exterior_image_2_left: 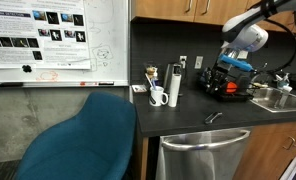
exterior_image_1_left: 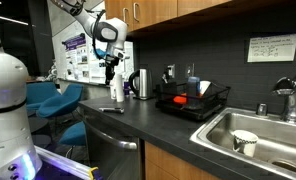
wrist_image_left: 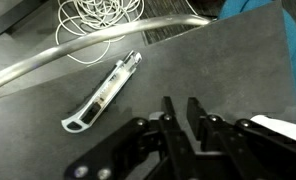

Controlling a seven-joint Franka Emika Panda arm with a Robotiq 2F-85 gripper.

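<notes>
My gripper (wrist_image_left: 180, 108) hangs above the dark countertop (wrist_image_left: 218, 70). Its two fingers stand close together with a thin gap and nothing between them. A white and silver box cutter (wrist_image_left: 103, 95) lies flat on the counter near its edge, to the left of and a little beyond the fingertips, apart from them. In both exterior views the gripper (exterior_image_1_left: 110, 68) (exterior_image_2_left: 228, 66) is well above the cutter (exterior_image_1_left: 110, 110) (exterior_image_2_left: 214, 117).
A kettle (exterior_image_1_left: 141, 83), a black dish rack (exterior_image_1_left: 193, 100) and a sink (exterior_image_1_left: 253, 135) with a mug (exterior_image_1_left: 244, 142) stand along the counter. Mugs (exterior_image_2_left: 158, 95) sit near the wall. A blue chair (exterior_image_2_left: 83, 140) stands beside the dishwasher (exterior_image_2_left: 198, 155). A white cable (wrist_image_left: 98, 15) lies below.
</notes>
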